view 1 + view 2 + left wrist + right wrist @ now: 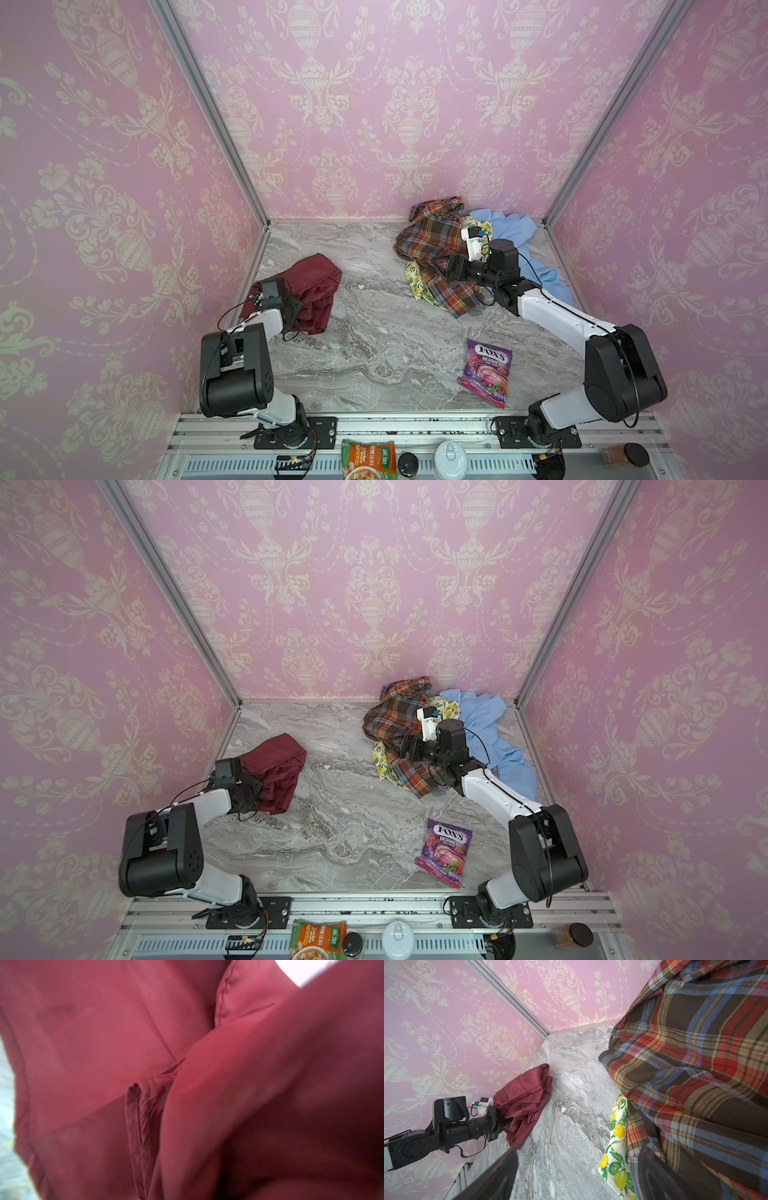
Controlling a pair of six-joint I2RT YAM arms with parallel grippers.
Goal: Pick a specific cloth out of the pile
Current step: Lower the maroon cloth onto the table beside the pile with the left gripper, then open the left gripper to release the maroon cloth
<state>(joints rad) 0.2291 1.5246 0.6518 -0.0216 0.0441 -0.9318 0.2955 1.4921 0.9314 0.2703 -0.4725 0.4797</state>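
Cloth (318,286), middle left in a top view, looks light, limp, slippery; left gripper (507,1121) pinches its bunched fold, a sound hold; right gripper (578,1150) stands spread.

maroon cloth (316,286) bunched around left pincer (296,309) is looking thin, smooth, slightly shiny. In the pile (424,245) at right pincer (578,1149), plaid shirt (695,1064) is showing a coarse matt weave and the lemon-print cloth (616,1142) beneath it is looking flat and matt. Right pincer's fingers (500,1176) are reading as matt black. Surface (374,361) is showing smooth marble-pattern, low sheen. Candy bag (486,368), nearer my base than right pincer, is glinting: glossy plastic film.
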